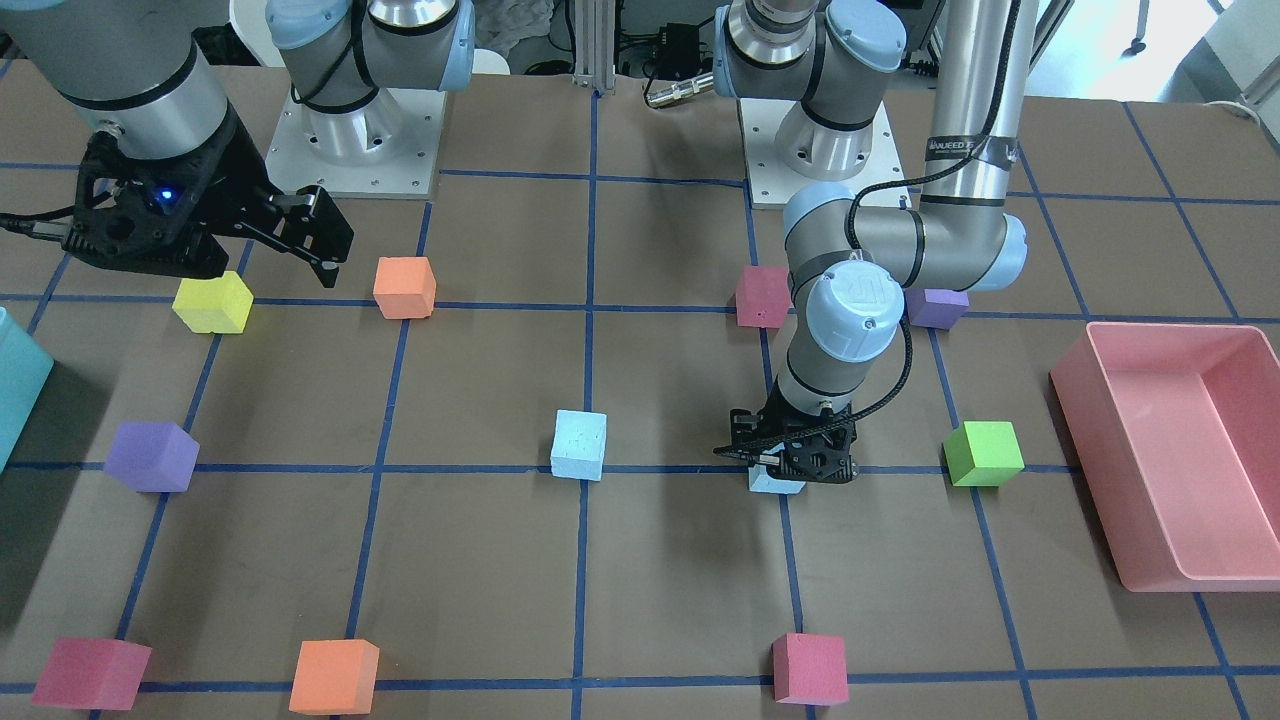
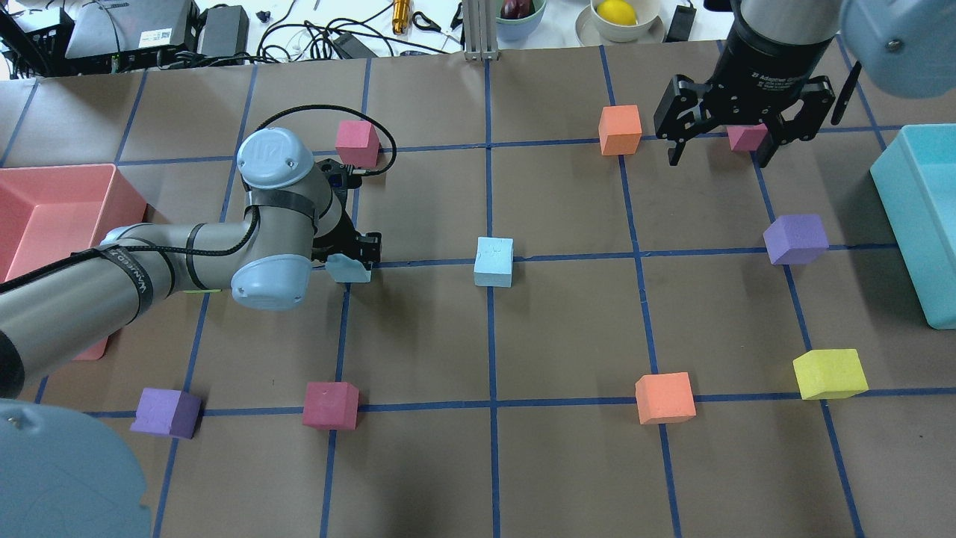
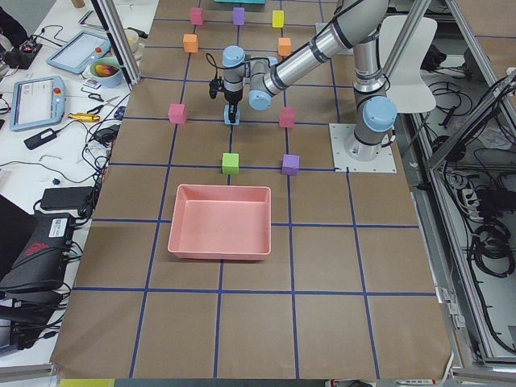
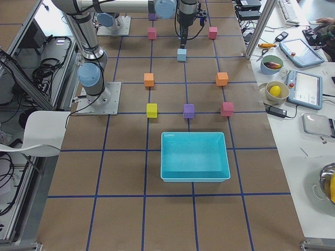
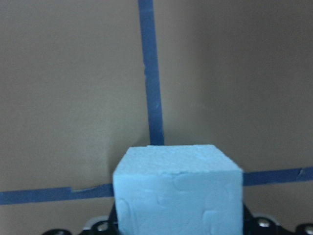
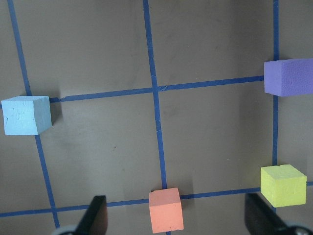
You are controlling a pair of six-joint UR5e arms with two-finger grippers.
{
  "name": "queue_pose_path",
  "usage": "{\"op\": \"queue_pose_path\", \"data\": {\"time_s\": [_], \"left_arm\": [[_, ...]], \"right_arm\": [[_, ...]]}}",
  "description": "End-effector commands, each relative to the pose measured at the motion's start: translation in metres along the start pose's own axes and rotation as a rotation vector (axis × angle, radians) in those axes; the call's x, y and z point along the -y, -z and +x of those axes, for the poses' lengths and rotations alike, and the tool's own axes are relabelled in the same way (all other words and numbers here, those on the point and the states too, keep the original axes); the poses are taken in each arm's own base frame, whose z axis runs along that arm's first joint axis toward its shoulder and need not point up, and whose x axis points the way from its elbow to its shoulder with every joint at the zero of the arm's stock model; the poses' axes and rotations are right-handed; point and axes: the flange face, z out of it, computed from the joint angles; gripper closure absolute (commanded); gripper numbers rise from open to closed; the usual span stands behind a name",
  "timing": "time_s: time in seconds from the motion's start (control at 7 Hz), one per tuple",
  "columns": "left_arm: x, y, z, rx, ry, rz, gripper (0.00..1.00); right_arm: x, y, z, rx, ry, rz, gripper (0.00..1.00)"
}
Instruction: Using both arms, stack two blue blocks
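First blue block (image 5: pixel 178 191) and second blue block (image 2: pixel 494 261) are sitting well apart on the table (image 2: pixel 567 463), so nothing is stacked yet. As I am judging it, lifting, carrying and placing are all left to do. My left gripper (image 1: pixel 788 468) is pointing straight down, its jaws pressing in on the first blue block's sides, low against the table. The second blue block is lying free off to that gripper's side, between both grippers. My right gripper (image 2: pixel 721 157) is hovering with jaws spread wide, holding nothing.
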Motion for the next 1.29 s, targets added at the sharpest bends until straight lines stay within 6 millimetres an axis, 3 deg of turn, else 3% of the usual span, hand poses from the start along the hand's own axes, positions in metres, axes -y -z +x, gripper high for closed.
{"op": "queue_pose_path", "data": {"time_s": [0.0,0.14,0.43,0.57,1.0,1.14], "left_arm": [[0.003,0.022,0.013,-0.005,-0.013,0.03,0.65],[0.002,0.039,0.037,-0.011,-0.019,0.041,0.64],[0.018,0.09,0.11,-0.016,-0.011,-0.006,0.64],[0.021,0.103,0.144,-0.024,-0.029,-0.03,0.64],[-0.001,0.091,0.203,-0.065,-0.087,-0.065,0.65],[-0.002,0.082,0.21,-0.061,-0.089,-0.069,0.65]], "right_arm": [[-0.019,-0.011,0.002,-0.01,0.006,-0.022,0.0],[-0.028,-0.011,0.004,-0.011,0.021,-0.013,0.0],[-0.03,-0.001,0.004,-0.007,0.021,0.01,0.0],[-0.03,0.001,0.005,-0.006,0.02,0.014,0.0],[-0.029,0.001,0.005,-0.011,0.021,0.012,0.0],[-0.029,0.0,0.005,-0.013,0.02,0.007,0.0]]}}
